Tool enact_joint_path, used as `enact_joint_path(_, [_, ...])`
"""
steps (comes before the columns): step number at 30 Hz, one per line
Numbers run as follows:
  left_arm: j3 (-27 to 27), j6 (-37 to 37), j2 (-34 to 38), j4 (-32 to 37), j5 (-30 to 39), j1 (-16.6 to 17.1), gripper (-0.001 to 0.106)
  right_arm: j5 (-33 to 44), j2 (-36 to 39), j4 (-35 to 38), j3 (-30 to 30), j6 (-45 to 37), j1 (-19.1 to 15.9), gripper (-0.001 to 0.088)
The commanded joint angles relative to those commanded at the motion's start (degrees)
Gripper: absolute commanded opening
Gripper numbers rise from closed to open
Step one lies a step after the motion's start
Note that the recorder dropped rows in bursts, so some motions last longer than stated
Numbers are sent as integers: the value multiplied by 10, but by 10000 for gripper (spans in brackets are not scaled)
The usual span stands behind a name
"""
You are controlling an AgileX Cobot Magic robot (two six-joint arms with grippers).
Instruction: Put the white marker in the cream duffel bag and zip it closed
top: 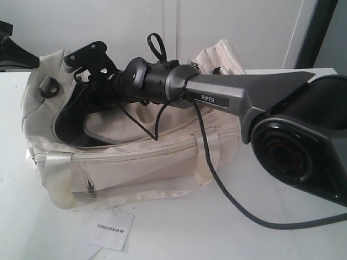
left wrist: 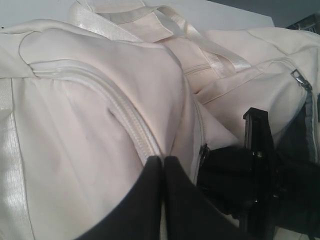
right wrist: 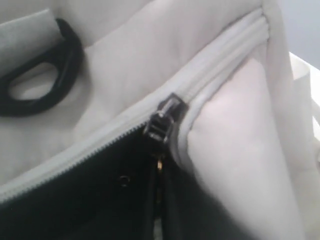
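Observation:
The cream duffel bag (top: 152,157) lies on the white table with the left end of its top flap open onto a dark inside (top: 70,124). The right arm reaches across over the bag, and my right gripper (top: 73,64) is at that open end. In the right wrist view my right gripper (right wrist: 161,170) is shut on the pull tab hanging from the black zip slider (right wrist: 161,122). My left gripper (left wrist: 163,159) is shut on the bag's cream fabric (left wrist: 90,115) beside the zip seam. The white marker is out of view.
A white paper tag (top: 111,228) lies on the table in front of the bag. The right arm's black cable (top: 227,195) trails over the bag onto the table. A black strap ring (right wrist: 45,75) sits on the bag's end near the slider.

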Motion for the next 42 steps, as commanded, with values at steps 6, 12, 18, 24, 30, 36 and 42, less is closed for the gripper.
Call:
enact_joint_path(6, [0, 0, 0, 0, 2, 0, 0, 96, -22, -3, 0, 5, 0, 0])
enact_joint_path(12, [0, 0, 0, 0, 2, 0, 0, 151, -45, 2, 0, 9, 0, 0])
enact_joint_path(18, [0, 0, 0, 0, 2, 0, 0, 156, -73, 2, 0, 9, 0, 0])
enact_joint_path(24, [-1, 0, 0, -13, 5, 0, 0, 135, -79, 2, 0, 9, 0, 0])
enact_joint_path(30, [-1, 0, -5, -34, 2, 0, 67, 102, -77, 0, 0, 9, -1, 0])
enact_joint_path(36, [-1, -2, -6, -2, -8, 0, 534, 94, -73, 0, 0, 9, -1, 0])
enact_joint_path(42, [-1, -34, -6, 39, -24, 0, 753, 96, -69, 0, 0, 7, -1, 0])
